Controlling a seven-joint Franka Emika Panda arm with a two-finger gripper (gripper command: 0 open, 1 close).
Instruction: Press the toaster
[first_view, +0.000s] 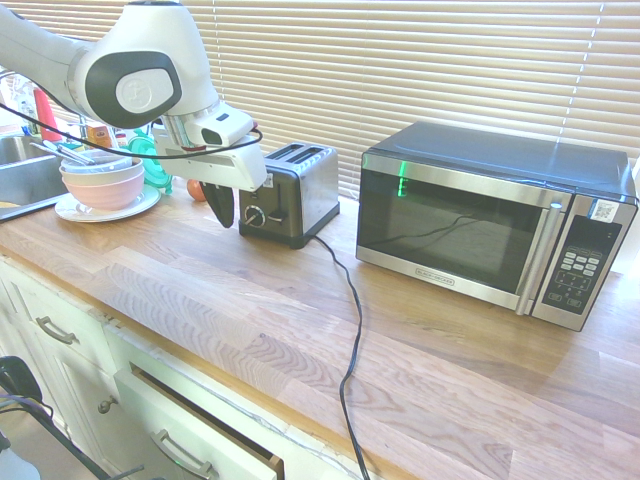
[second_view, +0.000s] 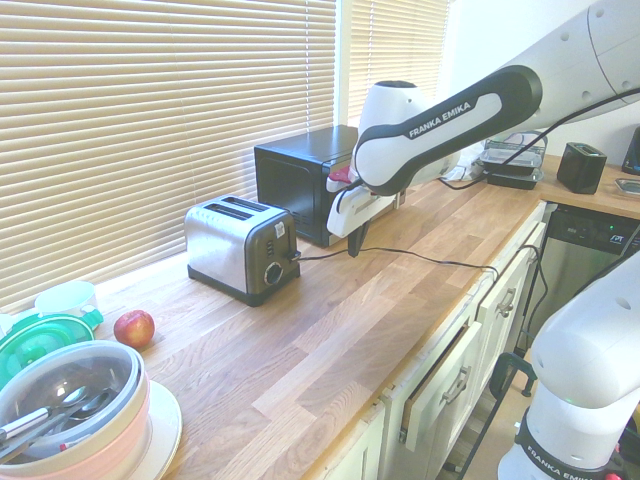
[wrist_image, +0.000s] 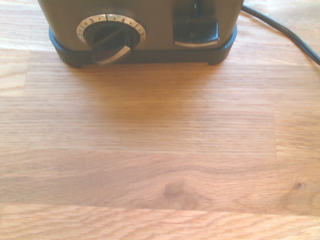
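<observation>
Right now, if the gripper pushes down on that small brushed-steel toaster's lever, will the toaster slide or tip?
The small brushed-steel toaster probably won't tip: it sits low and flat on its black base on the wooden countertop. It might skid slightly; the wood looks smooth and the body looks light. Its black cord lies slack, so it shouldn't tug.

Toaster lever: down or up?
Down. On the toaster, the lever sits at the slot's bottom, near the base, in the wrist view.

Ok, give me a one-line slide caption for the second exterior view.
Franka arm's shut hand hangs above the wooden counter, short of the toaster by the blinds.
</observation>
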